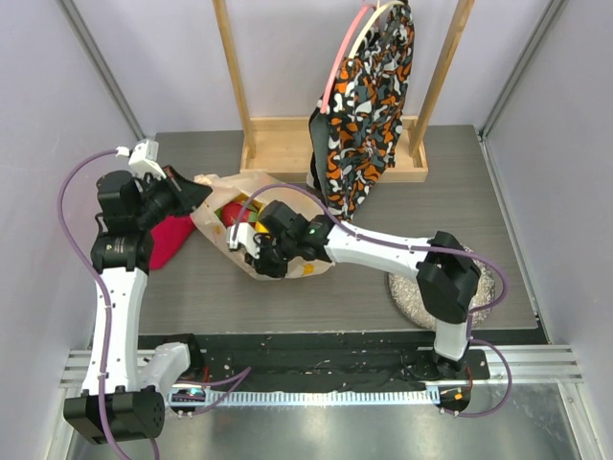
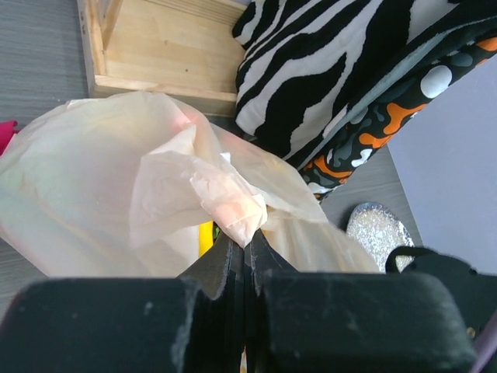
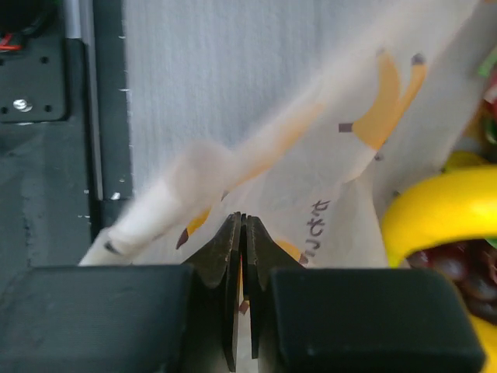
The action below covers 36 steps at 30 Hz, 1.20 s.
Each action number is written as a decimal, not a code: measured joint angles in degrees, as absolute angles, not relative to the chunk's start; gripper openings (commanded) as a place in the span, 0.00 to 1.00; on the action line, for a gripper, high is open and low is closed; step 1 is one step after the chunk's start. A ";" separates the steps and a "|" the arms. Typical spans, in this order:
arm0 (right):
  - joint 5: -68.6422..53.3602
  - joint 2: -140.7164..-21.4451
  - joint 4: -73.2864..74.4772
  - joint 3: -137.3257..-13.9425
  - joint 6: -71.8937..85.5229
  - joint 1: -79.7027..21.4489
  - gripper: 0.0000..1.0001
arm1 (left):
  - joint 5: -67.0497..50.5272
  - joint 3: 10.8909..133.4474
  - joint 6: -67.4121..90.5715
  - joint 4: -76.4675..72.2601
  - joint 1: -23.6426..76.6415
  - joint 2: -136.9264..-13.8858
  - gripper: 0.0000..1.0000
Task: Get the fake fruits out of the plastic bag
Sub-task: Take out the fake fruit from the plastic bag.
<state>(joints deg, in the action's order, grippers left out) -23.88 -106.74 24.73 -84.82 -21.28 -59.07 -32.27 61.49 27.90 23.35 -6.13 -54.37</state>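
Starting nearest the arm bases, the right gripper had its 2 fingers pressed almost together, and a thin layer of the plastic bag appeared to be caught between them at the bag's near edge, beside a rolled loop handle. Just past that pinch, a yellow banana curved over a dark grape bunch, so the fake fruits lay inside the bag, with none seen out on the table. The bag sat crumpled mid-table between the 2 grippers. On its left side the left gripper was clamped tight on a raised fold of film. A red cloth lay just beside the bag, and a silver plate sat off to the right. Farthest back stood a wooden rack with a patterned cloth hanging from it. The film looked thin, soft and slippery, likely to sag rather than hold a shape, so it was best held at opposite rim edges or the handles. The fruits looked light, hard and glossy. The banana's narrow middle seemed the surest place to grasp.
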 measured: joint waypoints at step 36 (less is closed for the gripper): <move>-7.20 -124.22 18.20 -105.75 12.29 -46.54 0.65 | -34.28 58.72 20.32 28.14 -6.13 -53.30 0.00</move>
<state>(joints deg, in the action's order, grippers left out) -7.20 -124.22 18.20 -105.75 12.29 -46.54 -34.28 58.72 20.32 28.14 -6.13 -53.30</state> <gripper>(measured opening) 0.618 0.015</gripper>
